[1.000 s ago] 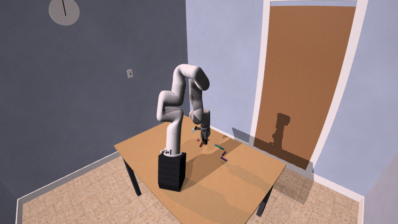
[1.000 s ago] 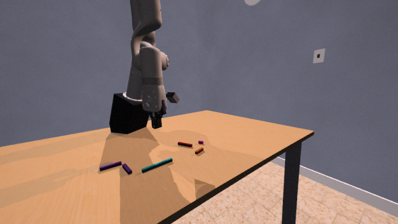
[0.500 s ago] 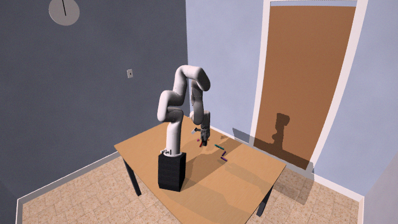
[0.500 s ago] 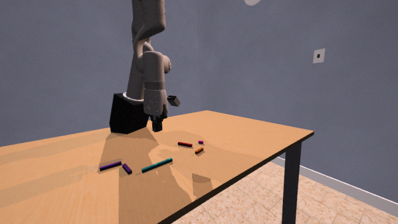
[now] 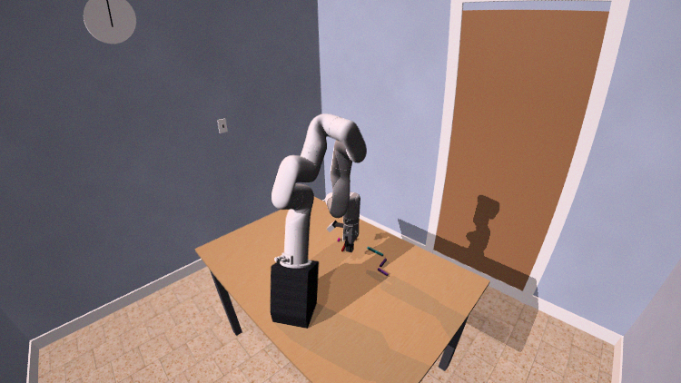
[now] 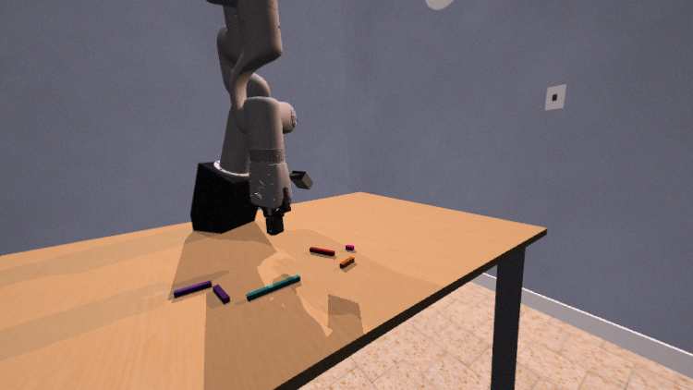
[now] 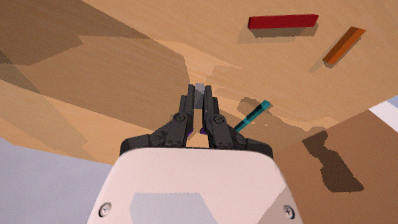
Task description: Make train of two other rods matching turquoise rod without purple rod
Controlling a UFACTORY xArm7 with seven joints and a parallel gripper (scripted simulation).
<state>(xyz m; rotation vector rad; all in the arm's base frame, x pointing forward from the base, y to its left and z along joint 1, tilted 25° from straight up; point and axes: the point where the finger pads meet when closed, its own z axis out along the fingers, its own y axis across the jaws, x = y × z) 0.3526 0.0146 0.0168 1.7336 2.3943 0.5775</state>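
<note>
My gripper [image 5: 349, 248] [image 6: 274, 231] [image 7: 198, 94] is shut on the grey rod [image 7: 199, 98], held above the table; the rod is hidden in the top and exterior views. The red rod [image 5: 343, 247] [image 6: 322, 251] [image 7: 283, 22] lies flat, apart from the others. The orange rod [image 6: 346, 262] [image 7: 344, 45] lies slanted near one end of it. The small magenta rod [image 5: 338, 240] [image 6: 349, 247] lies behind the orange one in the exterior view. The turquoise rod [image 5: 375, 250] [image 6: 273, 287] [image 7: 252, 116] lies flat, partly behind a finger in the wrist view.
Two purple rods [image 5: 382, 262] [image 6: 192, 288] [image 6: 221, 294] lie close together at an angle, beyond one end of the turquoise rod. The table [image 5: 429, 304] [image 6: 411, 227] carries the arm's black base [image 5: 293, 295] [image 6: 218, 203]. The arm's shadow falls across the rods' area.
</note>
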